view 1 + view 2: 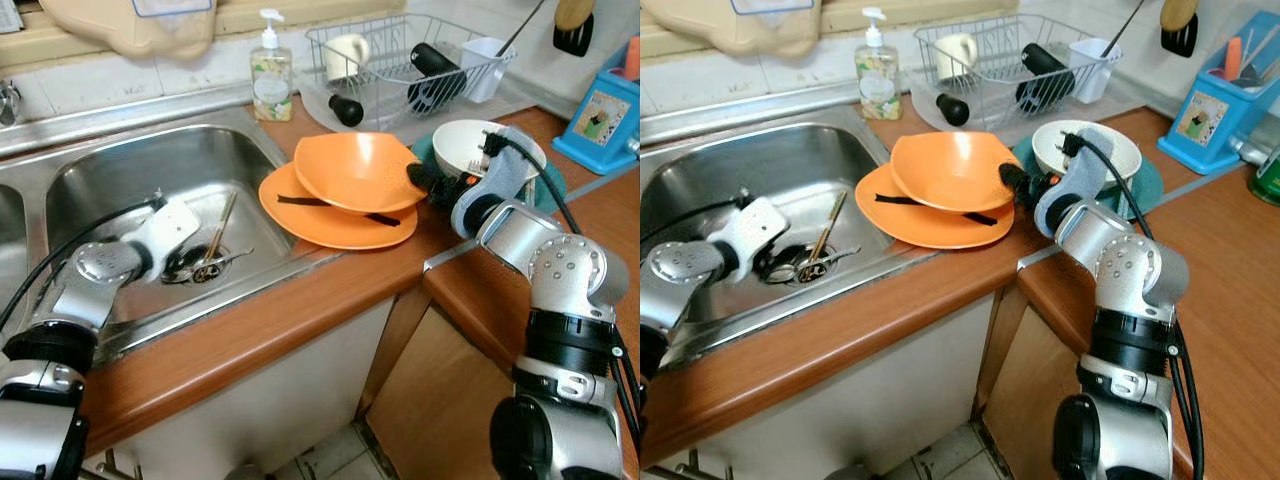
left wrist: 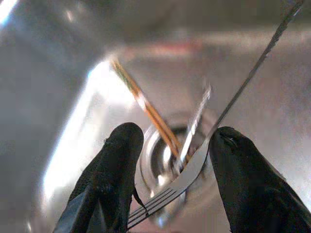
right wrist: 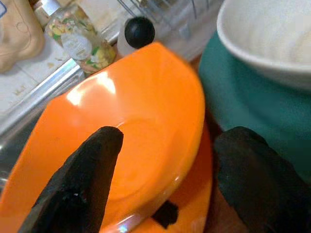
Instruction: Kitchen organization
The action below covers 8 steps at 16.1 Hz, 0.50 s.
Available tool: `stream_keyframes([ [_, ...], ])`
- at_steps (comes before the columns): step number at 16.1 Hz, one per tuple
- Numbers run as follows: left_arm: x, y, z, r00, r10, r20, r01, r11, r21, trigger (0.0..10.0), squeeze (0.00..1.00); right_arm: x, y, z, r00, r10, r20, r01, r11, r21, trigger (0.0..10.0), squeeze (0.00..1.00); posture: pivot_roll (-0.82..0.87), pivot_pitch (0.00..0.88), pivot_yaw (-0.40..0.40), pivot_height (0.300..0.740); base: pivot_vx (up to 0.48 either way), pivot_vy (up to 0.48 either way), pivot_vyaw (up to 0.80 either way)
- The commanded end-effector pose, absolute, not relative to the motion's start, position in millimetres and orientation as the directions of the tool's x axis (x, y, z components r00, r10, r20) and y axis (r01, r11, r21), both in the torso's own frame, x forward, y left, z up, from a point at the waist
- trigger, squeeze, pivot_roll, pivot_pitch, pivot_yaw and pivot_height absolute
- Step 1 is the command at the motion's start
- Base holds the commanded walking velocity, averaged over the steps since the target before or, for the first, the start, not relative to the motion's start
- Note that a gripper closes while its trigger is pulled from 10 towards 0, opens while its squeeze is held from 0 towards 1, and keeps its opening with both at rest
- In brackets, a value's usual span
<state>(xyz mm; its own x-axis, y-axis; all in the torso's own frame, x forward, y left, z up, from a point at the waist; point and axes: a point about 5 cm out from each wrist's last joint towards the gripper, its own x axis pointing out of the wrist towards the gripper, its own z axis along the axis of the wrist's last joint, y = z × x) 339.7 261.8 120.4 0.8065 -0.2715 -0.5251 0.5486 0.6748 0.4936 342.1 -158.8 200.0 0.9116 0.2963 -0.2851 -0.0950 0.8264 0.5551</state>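
No legible text, label or number anywhere.

Shiny steel sink (image 1: 120, 170), glossy orange bowl (image 1: 355, 170)

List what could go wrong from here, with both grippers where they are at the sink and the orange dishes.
1. The left gripper holds a fork over the sink drain, beside loose chopsticks; moving it may knock one away.
2. The right gripper straddles the orange bowl's rim. The bowl sits tilted on an orange plate near the counter edge, so a push could slide both off.
3. The white bowl sits close to the right arm.
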Motion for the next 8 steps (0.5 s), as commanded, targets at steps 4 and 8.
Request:
stream_keyframes([
  [4, 340.9, 262.0, 121.1, 0.790, -0.262, -0.554, 0.524, 0.756, 0.391, 10.0, 0.00, 344.2, -150.3, 197.9, 0.877, 0.344, -0.334, -0.066, 0.776, 0.627, 10.0, 0.00, 0.01, 0.000, -0.008, 0.740, 0.000, 0.000, 0.00],
  [8, 344.1, 260.0, 125.3, 0.770, -0.259, -0.583, 0.500, 0.813, 0.298, 10.0, 1.00, 344.9, -144.1, 187.3, 0.850, 0.387, -0.357, -0.012, 0.693, 0.721, 4.6, 0.00, 0.01, 0.000, -0.001, 0.740, 0.000, 0.000, 0.00],
])
